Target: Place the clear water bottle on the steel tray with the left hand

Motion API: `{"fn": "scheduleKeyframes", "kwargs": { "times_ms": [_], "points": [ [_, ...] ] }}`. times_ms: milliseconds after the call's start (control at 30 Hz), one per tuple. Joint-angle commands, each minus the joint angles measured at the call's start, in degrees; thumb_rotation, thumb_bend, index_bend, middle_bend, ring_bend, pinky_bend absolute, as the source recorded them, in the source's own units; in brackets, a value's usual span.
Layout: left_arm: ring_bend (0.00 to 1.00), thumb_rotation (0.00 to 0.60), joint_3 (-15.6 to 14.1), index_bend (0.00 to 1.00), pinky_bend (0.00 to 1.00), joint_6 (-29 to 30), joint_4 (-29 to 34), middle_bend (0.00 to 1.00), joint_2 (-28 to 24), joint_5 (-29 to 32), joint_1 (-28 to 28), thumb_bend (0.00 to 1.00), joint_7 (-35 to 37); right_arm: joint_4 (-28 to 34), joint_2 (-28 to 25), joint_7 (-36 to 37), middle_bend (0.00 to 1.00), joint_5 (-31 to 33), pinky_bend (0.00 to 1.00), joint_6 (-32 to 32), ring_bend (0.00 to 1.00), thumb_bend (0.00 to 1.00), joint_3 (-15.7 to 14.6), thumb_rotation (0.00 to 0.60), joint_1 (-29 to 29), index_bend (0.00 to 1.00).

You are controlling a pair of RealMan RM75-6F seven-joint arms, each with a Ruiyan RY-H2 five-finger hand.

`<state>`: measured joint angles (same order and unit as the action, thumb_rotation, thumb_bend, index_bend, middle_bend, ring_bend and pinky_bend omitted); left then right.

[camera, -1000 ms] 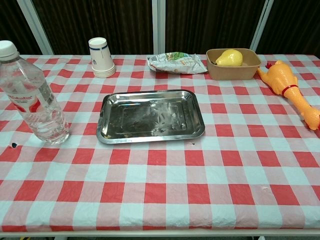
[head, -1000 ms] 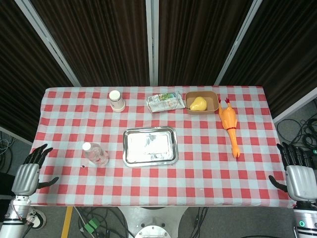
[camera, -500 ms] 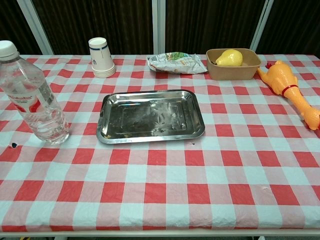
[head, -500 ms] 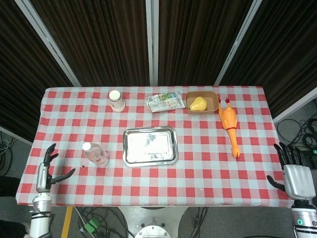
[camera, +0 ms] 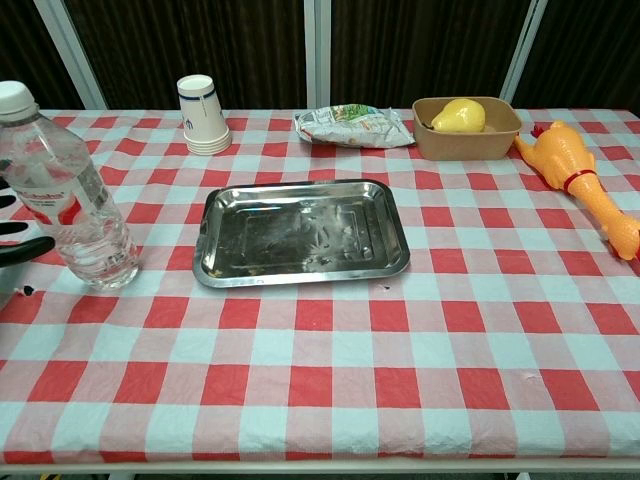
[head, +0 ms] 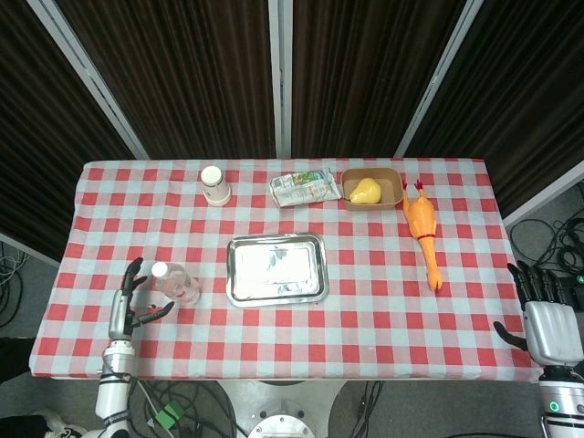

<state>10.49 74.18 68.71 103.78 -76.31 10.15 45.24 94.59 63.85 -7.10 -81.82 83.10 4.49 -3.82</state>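
Left robot hand (head: 130,301) largely cut off beside clear water bottle (camera: 66,195).

Plastic, steel and checked cloth on the table.
A clear, glossy plastic bottle (camera: 68,208) with a matt white cap stands just beside the left hand (head: 130,301), whose black fingers meet a silvery metallic back. Beyond it, the steel tray (camera: 300,232) shines, its floor scuffed. The cloth (camera: 400,350) looks matt. Farther off: paper cups (camera: 203,114), a crinkled shiny packet (camera: 352,125) and a smooth rubbery chicken (camera: 585,188).
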Motion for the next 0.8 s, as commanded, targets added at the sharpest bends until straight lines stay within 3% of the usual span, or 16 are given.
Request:
{"fn": "scheduleKeyframes", "kwargs": {
  "times_ms": [33, 500, 600, 800],
  "points": [
    [0.09, 0.600, 0.4, 0.13, 0.17, -0.8, -0.4, 0.16, 1.1, -0.3, 1.1, 0.00, -0.7, 0.0, -0.1, 0.3, 0.04, 0.0, 0.00, 0.1, 0.00, 0.10, 0.0, 0.600, 0.1, 0.02],
    [0.09, 0.600, 2.2, 0.13, 0.17, -1.9, -1.3, 0.17, 2.6, -0.6, 4.1, 0.00, 0.4, -0.1, -0.7, 1.3, 0.04, 1.3, 0.00, -1.2, 0.00, 0.10, 0.4, 0.600, -0.4, 0.02],
    [0.14, 0.600, 1.9, 0.17, 0.19, -1.8, -1.6, 0.26, 2.6, -1.0, 4.1, 0.00, 0.7, -0.1, -0.7, 1.4, 0.04, 1.6, 0.00, -1.5, 0.00, 0.10, 0.5, 0.600, -0.5, 0.02],
    [0.37, 0.600, 2.0, 0.44, 0.38, -0.8, -1.4, 0.52, 2.9, -1.3, 4.2, 0.10, 0.3, 0.0, -1.0, 1.7, 0.04, 2.0, 0.00, -2.0, 0.00, 0.10, 0.5, 0.600, -0.7, 0.02]
  ]
}}
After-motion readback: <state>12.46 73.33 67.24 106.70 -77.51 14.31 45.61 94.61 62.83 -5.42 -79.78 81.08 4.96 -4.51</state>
